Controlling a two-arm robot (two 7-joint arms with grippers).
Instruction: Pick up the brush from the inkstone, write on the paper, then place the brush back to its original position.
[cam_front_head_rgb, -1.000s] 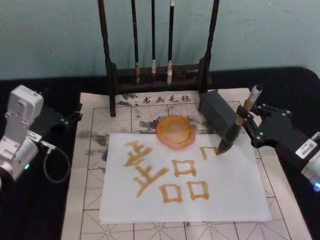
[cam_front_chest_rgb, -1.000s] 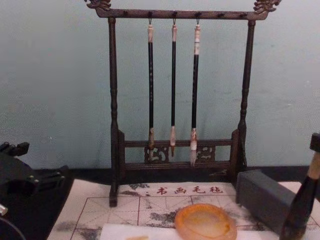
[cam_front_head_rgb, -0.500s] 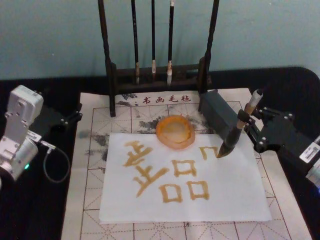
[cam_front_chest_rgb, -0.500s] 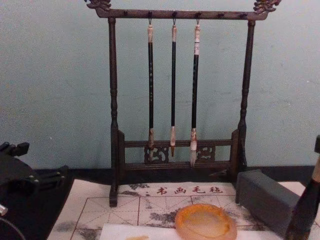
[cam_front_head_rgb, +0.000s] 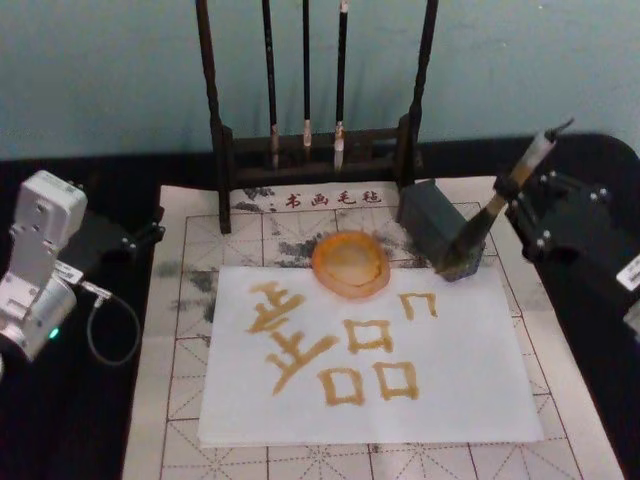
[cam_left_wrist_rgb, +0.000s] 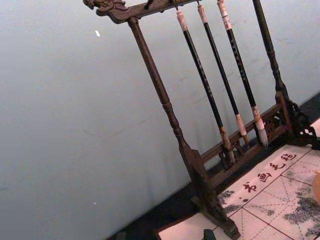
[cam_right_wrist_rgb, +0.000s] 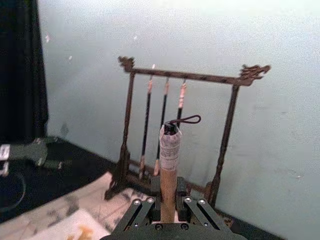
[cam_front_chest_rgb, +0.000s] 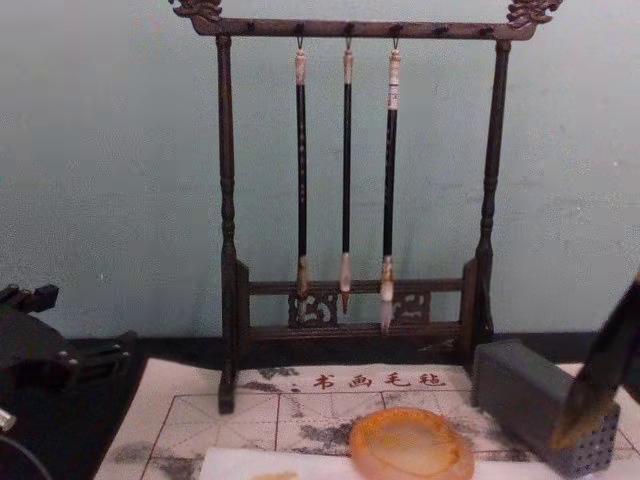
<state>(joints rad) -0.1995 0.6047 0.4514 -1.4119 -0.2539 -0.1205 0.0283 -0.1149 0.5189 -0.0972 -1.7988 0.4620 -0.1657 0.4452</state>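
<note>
At the far left, the left gripper (cam_front_head_rgb: 148, 232) rests on the black tabletop (cam_front_head_rgb: 60, 430) just beside the left edge of the mat; it is open. The cream mat (cam_front_head_rgb: 175, 400), ruled with a red grid and blotched with grey ink, lies flat at the centre. The white paper (cam_front_head_rgb: 470, 395) lies on it and bears several amber-brown characters (cam_front_head_rgb: 290, 335). Behind the mat stands the dark wooden brush rack (cam_front_head_rgb: 214, 150), from whose top bar three thin brushes (cam_front_chest_rgb: 346, 160) hang upright, side by side. The inkstone (cam_front_head_rgb: 350, 264), a round amber dish, sits in front of the rack and overlaps the paper's far edge. To its right, the grey block (cam_front_head_rgb: 425, 212) lies on the far right part of the mat, its perforated end face turned toward the robot in the chest view. The brush (cam_front_head_rgb: 492, 212) slants over this block, apart from the inkstone. Its cap and loop are raised toward the right and rear, and its dark bristles point down and to the left. The bristle tip lies at the block's near left corner, just beyond the paper's far right edge; contact with the block cannot be confirmed. The right gripper (cam_front_head_rgb: 522, 188), reaching in from the right, is closed on the brush's tan upper handle. In the right wrist view the handle stands clamped between the jaws, with the whitish cap and loop projecting above.
</note>
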